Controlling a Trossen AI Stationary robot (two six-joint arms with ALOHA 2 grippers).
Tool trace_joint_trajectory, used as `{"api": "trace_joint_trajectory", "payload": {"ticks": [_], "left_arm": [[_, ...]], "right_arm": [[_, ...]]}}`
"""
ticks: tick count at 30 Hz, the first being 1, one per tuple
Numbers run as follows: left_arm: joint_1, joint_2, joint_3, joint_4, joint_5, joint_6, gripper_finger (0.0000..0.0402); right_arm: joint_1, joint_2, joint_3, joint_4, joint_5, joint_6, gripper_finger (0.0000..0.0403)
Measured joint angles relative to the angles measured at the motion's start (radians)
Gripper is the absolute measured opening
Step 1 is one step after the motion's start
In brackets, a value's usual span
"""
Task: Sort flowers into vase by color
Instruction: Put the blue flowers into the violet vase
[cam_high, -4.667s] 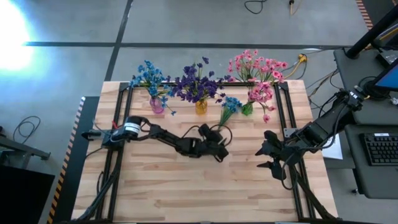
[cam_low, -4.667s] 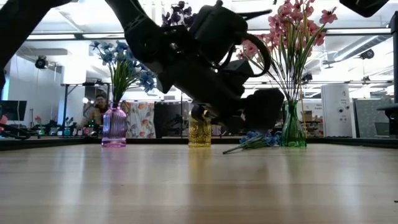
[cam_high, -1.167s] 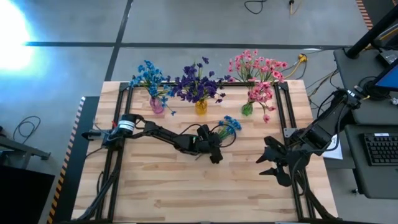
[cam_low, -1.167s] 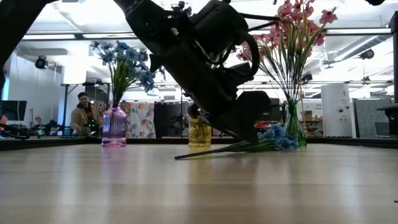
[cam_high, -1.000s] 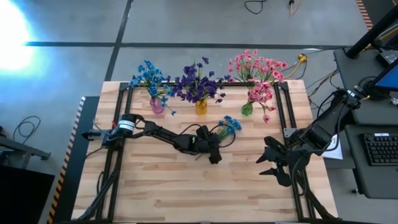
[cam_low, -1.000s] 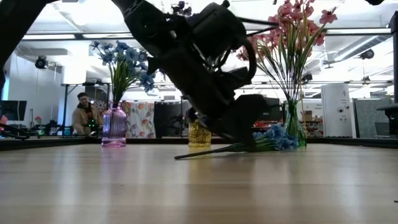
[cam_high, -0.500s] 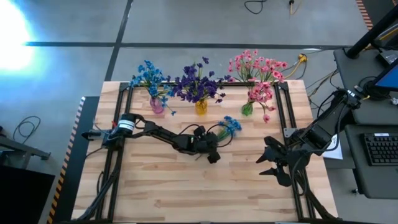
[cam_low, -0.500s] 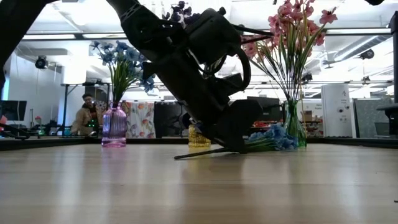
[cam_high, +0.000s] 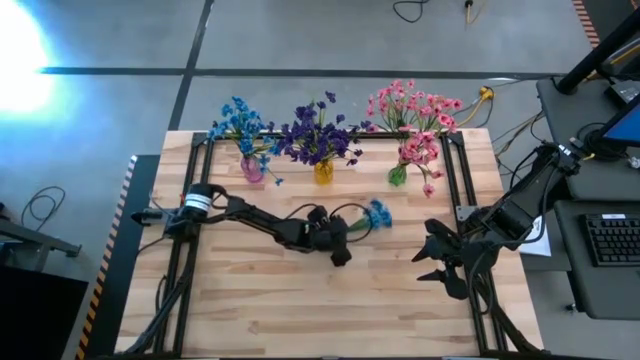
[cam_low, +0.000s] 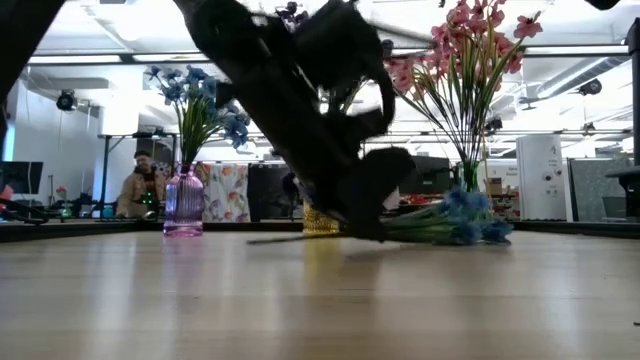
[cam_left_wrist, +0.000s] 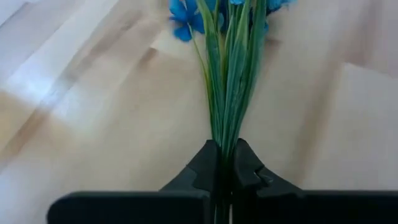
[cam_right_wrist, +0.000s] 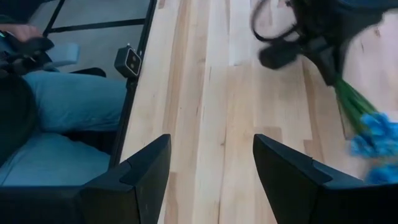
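One blue flower sprig (cam_high: 375, 215) lies mid-table, its blossoms (cam_low: 470, 225) toward the right, and my left gripper (cam_high: 342, 240) is shut on its green stems. At the far edge stand three vases: a pink one with blue flowers (cam_high: 252, 168), a yellow one with purple flowers (cam_high: 323, 170) and a green one with pink flowers (cam_high: 398, 175). My right gripper (cam_high: 437, 265) waits open near the table's right edge, holding nothing. My left gripper pinches the sprig's bundle of green stems (cam_left_wrist: 225, 134) between its two fingers, partway along the stems. The fingers slant down from the table's left. The cut end (cam_low: 280, 238) sticks out behind them, and the blossoms lie ahead, low over the table.
Black frame rails (cam_high: 460, 190) run along the table's sides and far edge. A seated person's legs (cam_right_wrist: 56, 124) show beyond the table's near edge, and another person (cam_low: 135, 185) sits in the room behind. Bare wood (cam_high: 300, 300) fills the near half.
My left gripper has shut on the blue sprig's stems. The sprig has turned about in the hold: its blossom end has swung toward the table's right and a little toward the near edge.
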Motion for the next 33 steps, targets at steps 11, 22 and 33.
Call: {"api": "trace_joint_trajectory", "payload": {"ticks": [11, 22, 33], "left_arm": [[-0.118, -0.225, -0.08, -0.148, -0.076, 0.001, 0.0], [-0.275, -0.593, -0.493, 0.401, -0.151, 0.224, 0.0], [-0.307, -0.719, -0.814, 1.18, -0.168, 0.66, 0.0]], "right_arm": [[0.0, 0.0, -0.047, -0.003, 0.0, 0.005, 0.0219], [0.0, 0.001, -0.157, 0.198, 0.107, -0.048, 0.0219], [-0.026, 0.065, -0.28, 0.81, 0.399, -0.51, 0.0219]]}}
